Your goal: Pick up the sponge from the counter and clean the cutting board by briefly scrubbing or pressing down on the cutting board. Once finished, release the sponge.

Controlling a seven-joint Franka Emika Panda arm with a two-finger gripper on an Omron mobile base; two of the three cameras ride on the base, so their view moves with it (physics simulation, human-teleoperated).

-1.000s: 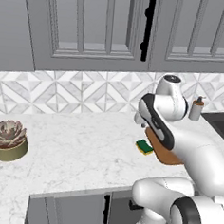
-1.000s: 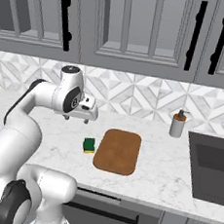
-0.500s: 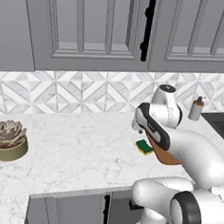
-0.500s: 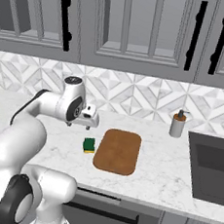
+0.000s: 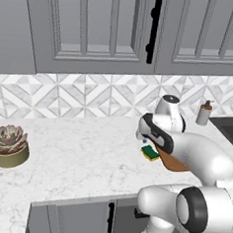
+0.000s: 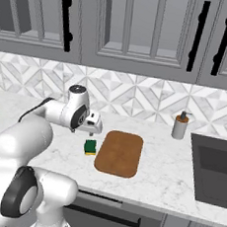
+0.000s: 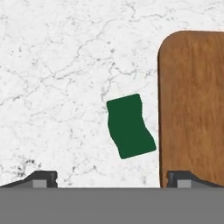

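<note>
While the gripper [image 7: 112, 177] hangs spread above the sponge [image 7: 130, 126], the cutting board [image 7: 192, 105] lies just beside.

Even, bright rendered light, faint soft shadows, no glare, sharp throughout, no blur

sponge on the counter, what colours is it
Dark green on top over a yellow layer; the sponge shows both best in the right base view.

Glossy white rounded arm segments, dark joint rings, small dark fingers [image 7: 43, 178].
</note>
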